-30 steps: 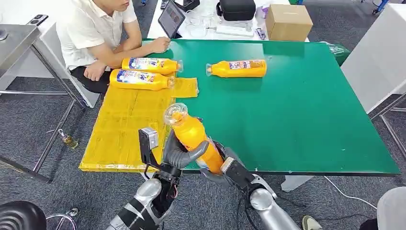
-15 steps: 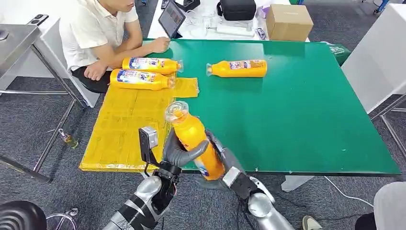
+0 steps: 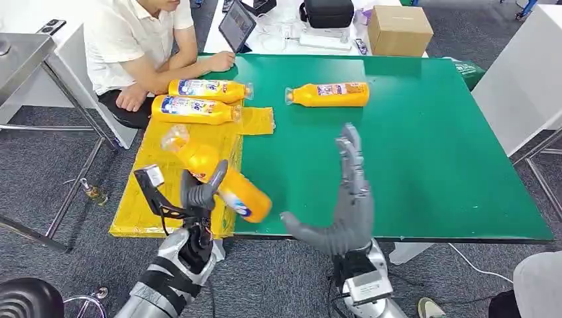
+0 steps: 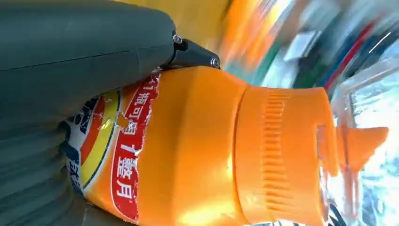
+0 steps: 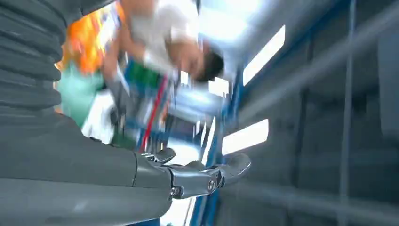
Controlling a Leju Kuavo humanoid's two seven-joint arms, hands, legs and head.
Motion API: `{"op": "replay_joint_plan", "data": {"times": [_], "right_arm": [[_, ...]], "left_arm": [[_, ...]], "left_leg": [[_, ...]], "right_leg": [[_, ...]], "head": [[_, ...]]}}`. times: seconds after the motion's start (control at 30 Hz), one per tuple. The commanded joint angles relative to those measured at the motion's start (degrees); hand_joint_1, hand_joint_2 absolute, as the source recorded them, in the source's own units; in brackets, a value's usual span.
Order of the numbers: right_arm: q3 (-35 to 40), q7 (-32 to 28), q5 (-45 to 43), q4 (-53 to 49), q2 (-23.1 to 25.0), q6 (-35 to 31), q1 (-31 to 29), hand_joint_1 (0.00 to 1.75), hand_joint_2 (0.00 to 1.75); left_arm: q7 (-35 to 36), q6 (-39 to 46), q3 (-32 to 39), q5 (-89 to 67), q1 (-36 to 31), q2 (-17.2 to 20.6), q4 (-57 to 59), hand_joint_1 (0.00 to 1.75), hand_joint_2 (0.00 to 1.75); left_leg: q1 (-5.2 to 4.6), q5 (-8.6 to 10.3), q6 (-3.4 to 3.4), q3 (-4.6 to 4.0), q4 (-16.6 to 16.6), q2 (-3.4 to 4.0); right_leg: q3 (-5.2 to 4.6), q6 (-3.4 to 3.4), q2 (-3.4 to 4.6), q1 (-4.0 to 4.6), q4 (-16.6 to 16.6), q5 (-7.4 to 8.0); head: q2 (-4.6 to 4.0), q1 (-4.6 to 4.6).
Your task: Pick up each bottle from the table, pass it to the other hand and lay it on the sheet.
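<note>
Left hand (image 3: pixel 201 193) grips orange-filled bottle (image 3: pixel 215 180) (tilted) over yellow sheet (image 3: pixel 169 165).

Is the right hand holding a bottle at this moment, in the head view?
No, the right hand is empty with its fingers spread upward over the green table, while the left hand grips the bottle.

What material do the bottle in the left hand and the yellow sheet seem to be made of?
The bottle that the left hand holds looks like glossy orange plastic, with highlights, a ribbed neck and a torn printed label. The yellow sheet looks like thin plastic film or foil: it shows creases and a faint sheen, though I cannot be sure.
</note>
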Motion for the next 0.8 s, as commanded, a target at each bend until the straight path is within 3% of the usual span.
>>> {"op": "replay_joint_plan", "data": {"times": [0.03,0.1,0.23,0.37,0.47,0.57,0.73,0.77,0.8], "right_arm": [[-7.7,0.2,-2.7,-3.7,2.4,-4.1,1.9,0.0,1.75],[-8.9,0.2,-3.2,-2.4,3.0,-1.7,1.9,0.0,1.75],[-10.8,0.2,-3.4,-1.0,4.2,2.3,2.0,0.0,1.75],[-11.3,0.2,-3.5,-0.9,4.4,3.2,2.2,0.0,1.75],[-13.4,0.2,-4.0,0.6,5.5,7.1,2.6,0.0,1.75],[-14.7,0.2,-4.5,2.3,6.5,9.5,2.4,0.0,1.75],[-14.7,0.2,-4.5,2.3,6.5,9.5,2.4,0.0,1.75],[-14.8,0.2,-4.5,2.5,6.6,9.6,2.3,0.0,1.75],[-15.3,0.2,-4.7,3.2,7.0,10.9,2.4,0.0,1.75]], "left_arm": [[8.7,13.8,-9.4,-36.8,-10.7,8.3,15.2,1.75,1.75],[20.8,13.8,-12.2,-57.3,-14.8,9.8,20.7,1.75,1.75],[33.4,4.1,-15.6,-73.6,-23.0,9.0,31.1,1.75,1.75],[34.3,1.7,-15.5,-74.9,-24.4,8.3,32.3,1.75,1.75],[37.3,-9.7,-15.4,-77.5,-28.2,6.8,36.4,1.75,1.75],[37.9,-15.5,-14.7,-77.5,-30.2,5.6,38.8,1.68,1.75],[37.9,-15.5,-14.7,-77.5,-30.2,5.6,38.8,1.64,1.75],[37.8,-15.9,-14.4,-77.2,-30.0,5.5,39.0,1.73,1.75],[37.0,-18.7,-13.2,-76.2,-30.1,5.0,39.6,1.62,1.75]], "left_leg": [[0.01,-0.06,0.04,0.24,0.0,0.01],[0.01,-0.01,0.03,0.14,0.0,0.02],[0.04,0.02,0.03,0.15,0.0,-0.06],[0.03,0.04,0.06,0.16,0.0,0.04],[0.07,-0.04,0.09,0.3,0.0,0.05],[0.06,0.03,0.05,0.12,0.0,-0.02],[0.09,-0.04,0.1,0.3,0.0,0.05],[0.06,0.02,0.07,0.17,0.0,0.01],[0.08,-0.02,0.09,0.26,0.0,0.0]], "right_leg": [[0.24,-0.18,-0.07,0.06,0.0,-0.08],[0.15,-0.11,0.0,0.03,0.0,-0.01],[0.17,-0.17,-0.15,0.08,0.0,-0.05],[0.18,-0.13,-0.03,0.06,0.0,-0.02],[0.34,-0.21,-0.07,0.12,0.0,-0.08],[0.17,-0.14,-0.08,0.09,0.0,-0.03],[0.34,-0.24,-0.06,0.15,0.0,-0.08],[0.2,-0.15,-0.07,0.1,0.0,-0.03],[0.32,-0.21,-0.1,0.14,0.0,-0.07]], "head": [[0.0,-0.02],[0.0,-0.04],[0.0,-0.02],[0.0,0.0],[0.0,-0.02],[0.0,-0.04],[0.0,-0.02],[0.0,0.0],[0.0,-0.02]]}}
